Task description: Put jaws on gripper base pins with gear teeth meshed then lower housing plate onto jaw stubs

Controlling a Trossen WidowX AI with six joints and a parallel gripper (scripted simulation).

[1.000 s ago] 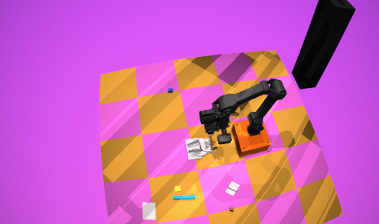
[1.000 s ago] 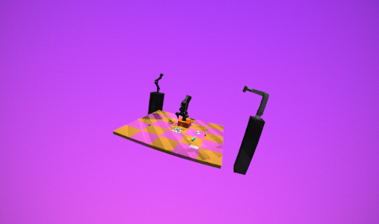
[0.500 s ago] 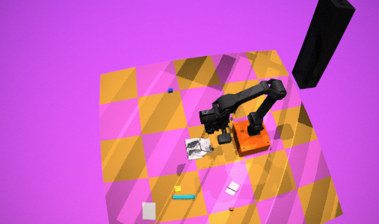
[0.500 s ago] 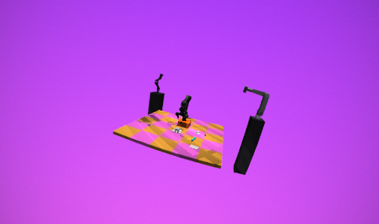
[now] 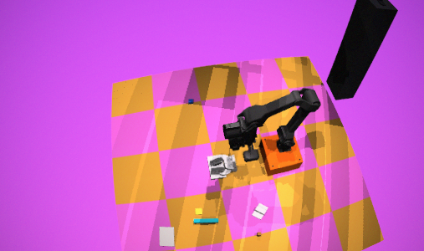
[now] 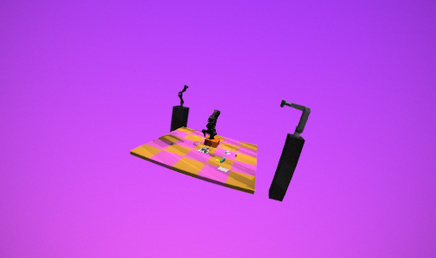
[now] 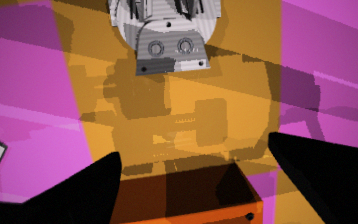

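Note:
The gripper base (image 5: 211,174) is a white piece with two dark grey jaws (image 5: 217,162) side by side on it. It also shows small in the exterior view. In the wrist view a grey plate (image 5: 231,165) (image 7: 172,36), apparently the housing plate, lies over the near end of the assembly, with two round rings and small dark holes. Whether it is level or fully down, and whether the teeth under it mesh, I cannot tell. My gripper (image 7: 196,149) (image 5: 240,153) is open and empty, above the floor between the assembly and the orange block, off the plate.
The orange block (image 5: 282,156) (image 7: 190,215) under my arm is close behind the fingers. A blue cube (image 5: 191,101), yellow block (image 5: 198,211), teal bar (image 5: 206,221), white panel (image 5: 166,237), white slotted piece (image 5: 260,211) and brown cube (image 5: 258,234) lie farther off. A black pillar (image 5: 361,50) stands beyond the edge.

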